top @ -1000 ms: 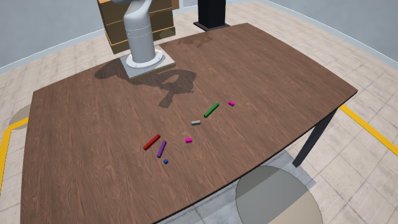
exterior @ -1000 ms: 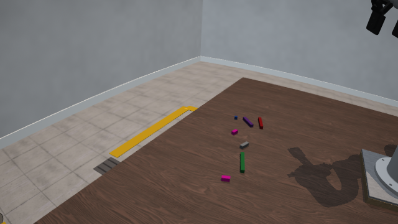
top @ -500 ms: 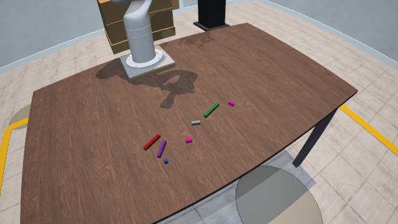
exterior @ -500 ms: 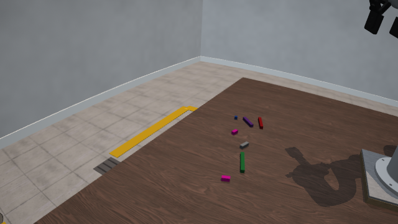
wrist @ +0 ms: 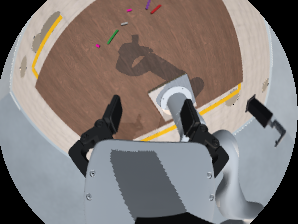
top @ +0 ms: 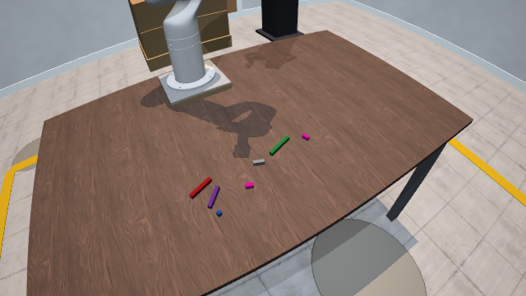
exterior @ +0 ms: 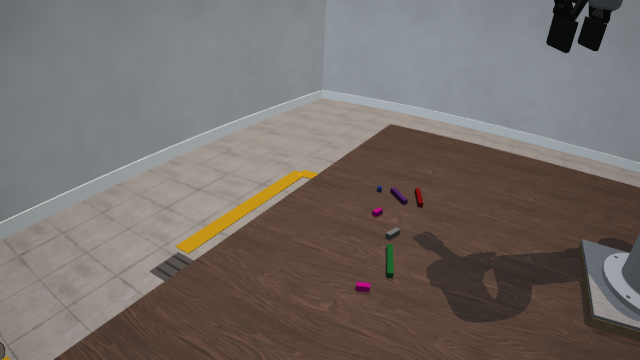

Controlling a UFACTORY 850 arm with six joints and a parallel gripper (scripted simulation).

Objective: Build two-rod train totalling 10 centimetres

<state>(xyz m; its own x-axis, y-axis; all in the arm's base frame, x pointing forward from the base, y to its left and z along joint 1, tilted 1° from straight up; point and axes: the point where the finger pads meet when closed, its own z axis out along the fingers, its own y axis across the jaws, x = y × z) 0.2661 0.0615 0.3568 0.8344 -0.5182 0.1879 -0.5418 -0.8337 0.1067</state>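
Several rods lie flat and apart on the wooden table (top: 370, 90) (exterior: 500, 170). A green rod (top: 279, 145) (exterior: 389, 260) (wrist: 113, 36) lies mid-table, with a magenta rod (top: 306, 136) (exterior: 363, 286) (wrist: 99, 46) just off one end and a grey rod (top: 259, 162) (exterior: 393, 233) (wrist: 124, 23) off the other. A second magenta rod (top: 249, 185) (exterior: 377, 212) (wrist: 129, 11) lies nearer the front. A red rod (top: 200, 187) (exterior: 419, 197) (wrist: 156, 8), a purple rod (top: 213, 196) (exterior: 398, 195) (wrist: 148, 4) and a small blue rod (top: 219, 213) (exterior: 379, 189) lie together. My gripper (exterior: 574, 42) (wrist: 152, 104) is open and empty, high above the table.
The arm's base plate (top: 195, 84) (exterior: 597, 285) (wrist: 174, 94) stands at the table's back. A brown crate (top: 181, 33) and a black pedestal (top: 279, 18) stand behind the table. Yellow floor tape (exterior: 245, 212) runs beside the table's edge.
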